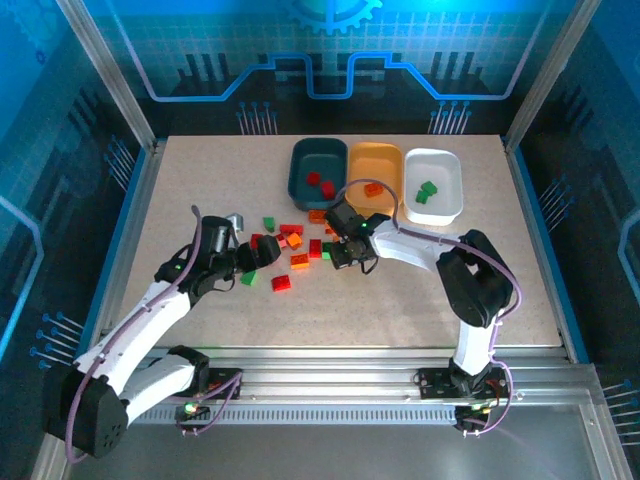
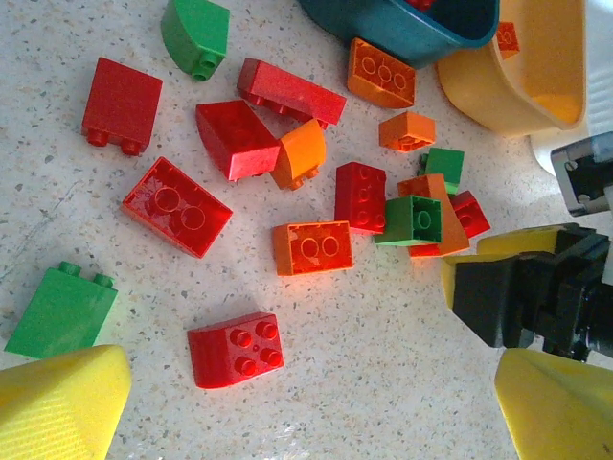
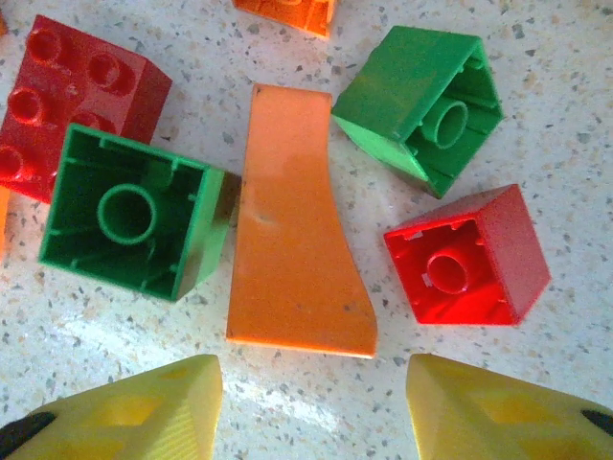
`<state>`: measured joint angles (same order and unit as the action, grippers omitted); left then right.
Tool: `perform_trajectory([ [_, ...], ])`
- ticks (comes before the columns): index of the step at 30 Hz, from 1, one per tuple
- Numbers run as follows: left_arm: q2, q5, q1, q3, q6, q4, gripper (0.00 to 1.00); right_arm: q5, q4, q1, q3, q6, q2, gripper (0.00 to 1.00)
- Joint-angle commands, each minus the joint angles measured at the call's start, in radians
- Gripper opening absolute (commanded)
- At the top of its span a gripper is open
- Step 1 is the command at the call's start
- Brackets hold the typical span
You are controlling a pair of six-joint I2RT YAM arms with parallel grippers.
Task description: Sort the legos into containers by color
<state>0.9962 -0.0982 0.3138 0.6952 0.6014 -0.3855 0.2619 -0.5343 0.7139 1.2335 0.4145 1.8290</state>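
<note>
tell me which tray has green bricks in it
The white tray, rightmost of three; the teal tray holds red bricks, the orange tray an orange brick.

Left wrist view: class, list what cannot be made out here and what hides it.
- Dark teal plastic tray: cut off by the top edge; its wall hides most of the inside.
- Orange plastic tray: the top edge cuts it off.
- Small red plastic brick: partly behind a flat orange piece.

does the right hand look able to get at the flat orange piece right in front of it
Probably yes: the orange piece lies just ahead of the open right hand, nothing on top. A green brick crowds one side and may get nudged.
</note>
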Motion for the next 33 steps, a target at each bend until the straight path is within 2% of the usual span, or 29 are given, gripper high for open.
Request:
perform_trajectory([
  [1, 0.009, -0.001, -0.009, 0.024, -0.002, 0.013, 0.99, 0.035, -0.027, 0.006, 0.006, -0.029, -0.056, 0.59],
  [6, 0.030, -0.009, -0.008, 0.040, -0.002, 0.010, 0.99, -0.004, -0.019, -0.011, 0.077, -0.067, 0.036, 0.61],
  [11, 0.022, 0.000, -0.009, 0.050, -0.014, -0.017, 0.99, -0.014, -0.030, -0.022, 0.132, -0.082, 0.118, 0.57],
  [19, 0.008, 0.004, -0.010, 0.027, -0.009, -0.016, 0.99, -0.064, 0.010, -0.041, 0.062, -0.104, 0.089, 0.55],
  [26, 0.023, -0.013, -0.010, 0.017, 0.012, 0.017, 0.99, -0.184, 0.077, -0.051, -0.057, -0.143, -0.062, 0.56],
  [33, 0.066, -0.044, -0.010, 0.021, 0.035, 0.045, 0.99, -0.156, 0.063, -0.070, 0.011, -0.182, 0.015, 0.58],
])
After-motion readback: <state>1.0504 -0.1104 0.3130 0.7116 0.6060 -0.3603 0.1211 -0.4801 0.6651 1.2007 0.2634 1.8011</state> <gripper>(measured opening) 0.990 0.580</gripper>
